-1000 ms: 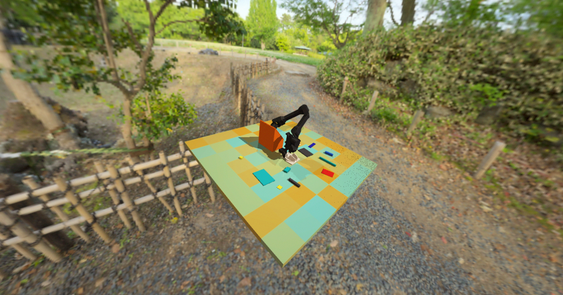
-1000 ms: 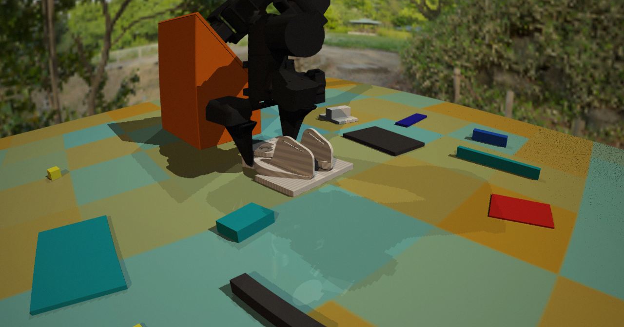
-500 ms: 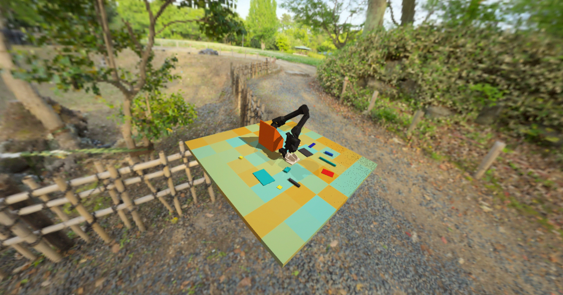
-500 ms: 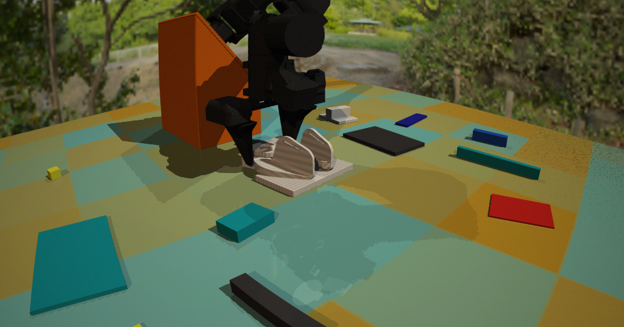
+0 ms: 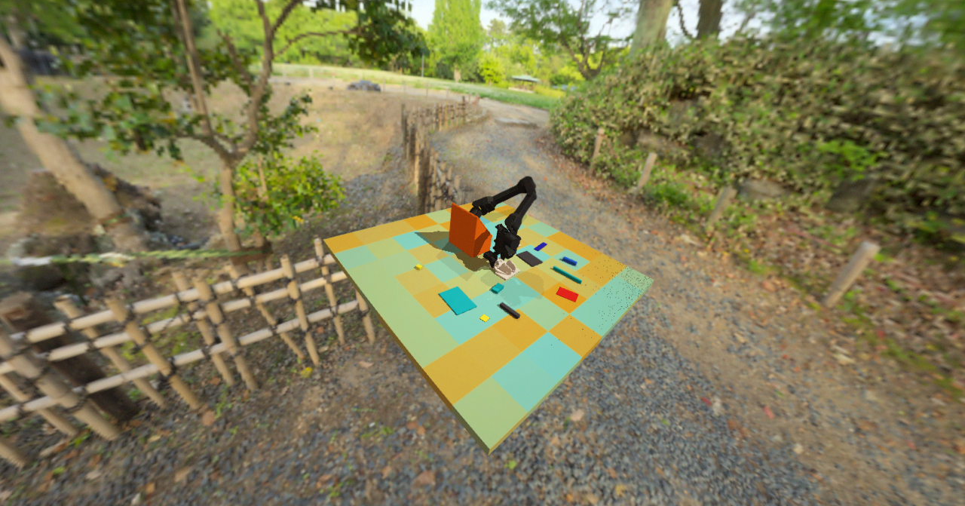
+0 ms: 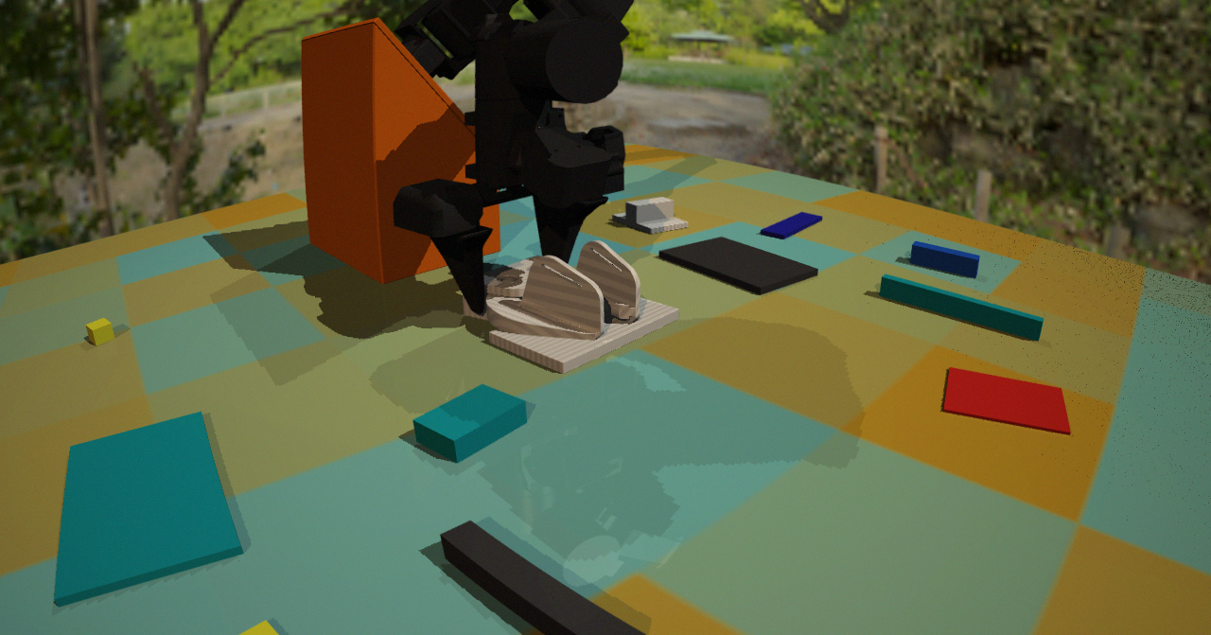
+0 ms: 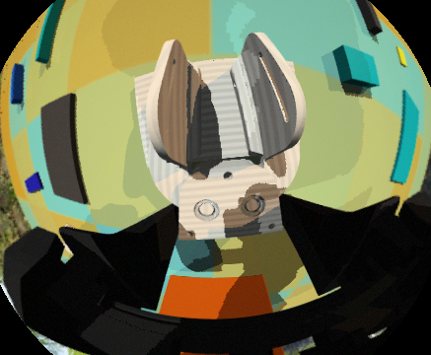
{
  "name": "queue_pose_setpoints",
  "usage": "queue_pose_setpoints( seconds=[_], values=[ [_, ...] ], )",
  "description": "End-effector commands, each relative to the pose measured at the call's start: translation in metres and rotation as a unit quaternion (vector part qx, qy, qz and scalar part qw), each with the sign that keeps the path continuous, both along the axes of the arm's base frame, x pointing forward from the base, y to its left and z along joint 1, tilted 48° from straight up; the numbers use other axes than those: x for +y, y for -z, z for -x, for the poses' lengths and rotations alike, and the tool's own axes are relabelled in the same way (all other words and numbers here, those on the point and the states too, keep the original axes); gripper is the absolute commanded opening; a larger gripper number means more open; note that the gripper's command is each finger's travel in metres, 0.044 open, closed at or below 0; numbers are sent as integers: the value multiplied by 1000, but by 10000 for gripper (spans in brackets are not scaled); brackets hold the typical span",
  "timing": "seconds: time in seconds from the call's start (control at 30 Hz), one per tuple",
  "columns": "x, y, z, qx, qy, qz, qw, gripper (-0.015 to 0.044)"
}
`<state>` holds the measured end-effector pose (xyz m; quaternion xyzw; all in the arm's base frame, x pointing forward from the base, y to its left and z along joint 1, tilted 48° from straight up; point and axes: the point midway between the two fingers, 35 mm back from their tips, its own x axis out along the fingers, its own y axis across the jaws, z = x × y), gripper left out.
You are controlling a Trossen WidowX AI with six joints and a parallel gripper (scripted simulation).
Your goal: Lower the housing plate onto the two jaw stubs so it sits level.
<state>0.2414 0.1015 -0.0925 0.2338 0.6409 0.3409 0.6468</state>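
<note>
The housing plate, pale and striped with two ring-edged holes, lies between the fingers of my gripper, which is shut on its two side edges. Two upright jaws, one nearer the exterior camera and the other farther, stand on the pale base. Each jaw has a tall rounded plate. The housing plate lies over their rear ends and looks about level. Round ends show inside its two holes. A gap beneath it cannot be made out.
An orange wedge-shaped block stands close behind the gripper. A grey-white stepped piece and a dark flat slab lie on the far side. A teal block lies on the near side.
</note>
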Motion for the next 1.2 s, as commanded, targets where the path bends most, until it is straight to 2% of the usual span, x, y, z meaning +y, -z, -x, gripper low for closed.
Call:
queue_pose_setpoints(
  seconds=[0.0, 0.23, 0.33, 0.37, 0.83, 1.17],
  values=[
    [0, 0, 1, 1, 1, 0, 1000, 351],
    [0, 0, 1, 1, 1, 0, 1000, 351],
    [0, 0, 0, 0, 0, 0, 1000, 430],
    [0, 0, 0, 0, 0, 0, 1000, 440],
    [-1, -1, 0, 0, 0, 0, 1000, 440],
    [-56, -50, -4, 1, 1, 2, 1000, 440]
  ],
)
